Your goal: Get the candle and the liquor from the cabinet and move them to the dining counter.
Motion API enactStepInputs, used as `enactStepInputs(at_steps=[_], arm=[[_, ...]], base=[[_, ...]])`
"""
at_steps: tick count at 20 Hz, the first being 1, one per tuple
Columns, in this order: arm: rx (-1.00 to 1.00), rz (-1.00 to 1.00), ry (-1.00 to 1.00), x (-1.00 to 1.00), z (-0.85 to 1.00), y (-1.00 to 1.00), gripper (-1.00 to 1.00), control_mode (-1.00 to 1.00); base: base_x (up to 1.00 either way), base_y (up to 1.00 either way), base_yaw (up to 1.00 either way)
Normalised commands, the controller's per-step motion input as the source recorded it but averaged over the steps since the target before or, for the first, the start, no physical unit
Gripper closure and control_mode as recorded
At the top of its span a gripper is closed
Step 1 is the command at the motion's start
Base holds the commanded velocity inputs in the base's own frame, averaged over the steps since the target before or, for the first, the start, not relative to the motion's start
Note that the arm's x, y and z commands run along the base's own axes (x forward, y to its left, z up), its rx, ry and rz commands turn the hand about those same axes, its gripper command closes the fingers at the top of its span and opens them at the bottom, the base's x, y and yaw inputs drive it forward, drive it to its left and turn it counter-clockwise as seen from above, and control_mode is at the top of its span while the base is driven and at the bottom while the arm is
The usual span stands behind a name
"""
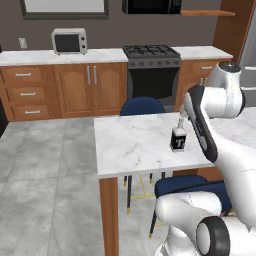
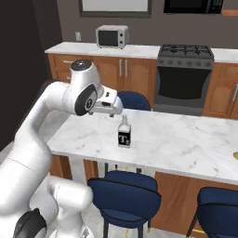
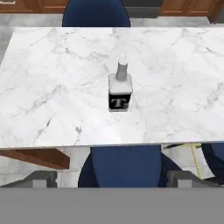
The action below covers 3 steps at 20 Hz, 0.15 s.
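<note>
1. Now on the tabletop [image 1: 135, 145]: a long white marble slab with navy stools [image 2: 124, 188] tucked along its edges.
2. Above its near side, the arm's tool [image 3: 112, 177] hangs with jaws spread wide, holding nothing.
3. Standing upright on the marble, the liquor [image 2: 124, 132] sits free, neck up and label facing the hand camera, directly ahead of the tool and well apart from it.
4. Judging by this, the bottle is delivered; the candle comes next.

Bare marble all around the liquor [image 3: 119, 89] on the counter [image 3: 52, 96], navy stools [image 3: 124, 164] crowding its near edge
</note>
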Motion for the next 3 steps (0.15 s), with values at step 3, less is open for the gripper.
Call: enactStepInputs(at_steps=[3], arm=[[-0.01,-0.21,0.02,-0.96,0.40,0.15,-1.00,-1.00]], base=[[0.00,0.00,0.00]])
